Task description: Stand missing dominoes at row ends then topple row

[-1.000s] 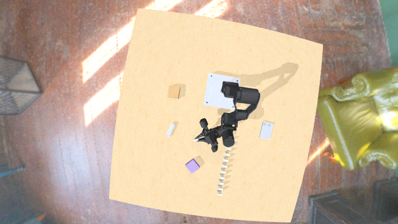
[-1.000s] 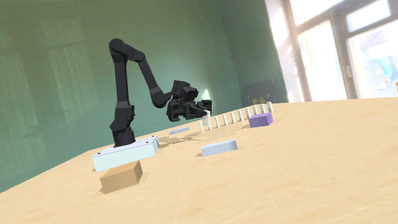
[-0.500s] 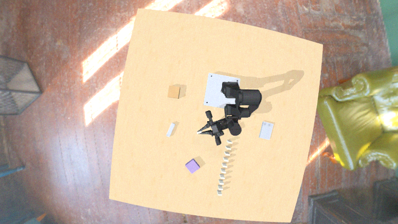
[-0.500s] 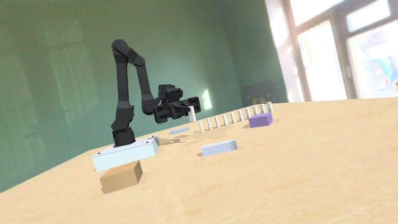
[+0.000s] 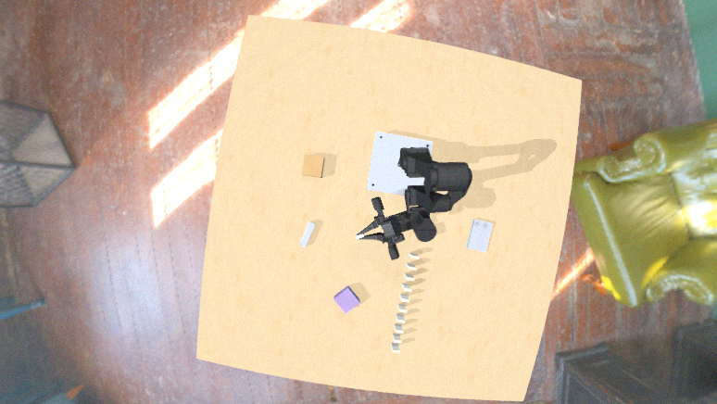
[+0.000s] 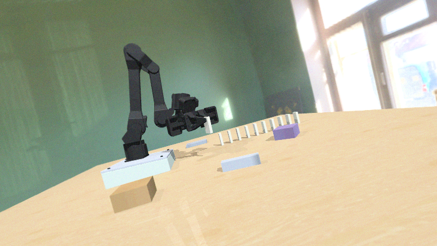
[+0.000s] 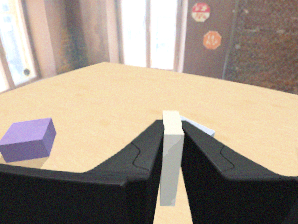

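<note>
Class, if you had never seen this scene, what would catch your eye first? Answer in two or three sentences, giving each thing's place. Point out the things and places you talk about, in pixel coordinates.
The black arm (image 5: 448,176) (image 6: 134,88) stands out first, rising from its pale base plate, a white domino (image 6: 208,125) (image 7: 171,160) held upright in its jaws above the table. Next comes the long row of standing dominoes, then the purple block (image 5: 346,299) (image 6: 285,131) (image 7: 29,140) beside that row.

You have ten standing dominoes (image 5: 404,297) (image 6: 256,129), one raised domino (image 5: 359,236) (image 6: 208,126) (image 7: 171,165), two pale blocks (image 5: 308,233) (image 6: 240,162) (image 7: 202,126), one purple block (image 5: 346,299) (image 6: 285,132) (image 7: 29,140) and one tan block (image 5: 313,166) (image 6: 133,194).
</note>
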You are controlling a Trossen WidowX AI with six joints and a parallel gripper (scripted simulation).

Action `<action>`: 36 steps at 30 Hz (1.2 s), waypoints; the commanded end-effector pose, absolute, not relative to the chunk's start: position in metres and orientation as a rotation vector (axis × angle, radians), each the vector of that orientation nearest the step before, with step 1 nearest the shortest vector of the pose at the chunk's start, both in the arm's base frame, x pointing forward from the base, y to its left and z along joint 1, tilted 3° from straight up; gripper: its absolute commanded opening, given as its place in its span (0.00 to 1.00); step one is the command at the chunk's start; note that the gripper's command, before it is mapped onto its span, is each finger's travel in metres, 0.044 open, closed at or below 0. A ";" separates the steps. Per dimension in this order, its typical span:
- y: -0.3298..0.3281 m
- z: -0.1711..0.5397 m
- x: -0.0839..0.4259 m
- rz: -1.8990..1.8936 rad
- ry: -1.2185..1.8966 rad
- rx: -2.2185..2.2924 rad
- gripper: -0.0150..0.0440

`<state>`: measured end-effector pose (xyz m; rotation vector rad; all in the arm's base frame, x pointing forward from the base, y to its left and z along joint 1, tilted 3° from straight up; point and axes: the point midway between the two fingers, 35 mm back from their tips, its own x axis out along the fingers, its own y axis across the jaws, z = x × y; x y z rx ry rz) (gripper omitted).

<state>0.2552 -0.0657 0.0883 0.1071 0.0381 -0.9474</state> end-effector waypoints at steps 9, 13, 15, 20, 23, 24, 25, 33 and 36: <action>-0.066 0.076 0.258 -0.957 0.048 0.110 0.30; -0.067 0.069 0.260 -0.961 0.053 0.116 0.30; -0.067 0.065 0.261 -0.963 0.056 0.119 0.30; -0.068 0.054 0.263 -0.969 0.062 0.126 0.30; -0.068 0.048 0.264 -0.972 0.066 0.130 0.30; -0.068 0.046 0.264 -0.974 0.068 0.132 0.30; -0.069 0.044 0.264 -0.975 0.069 0.133 0.30; -0.071 0.026 0.265 -0.985 0.080 0.145 0.30; -0.071 0.019 0.265 -0.988 0.084 0.149 0.30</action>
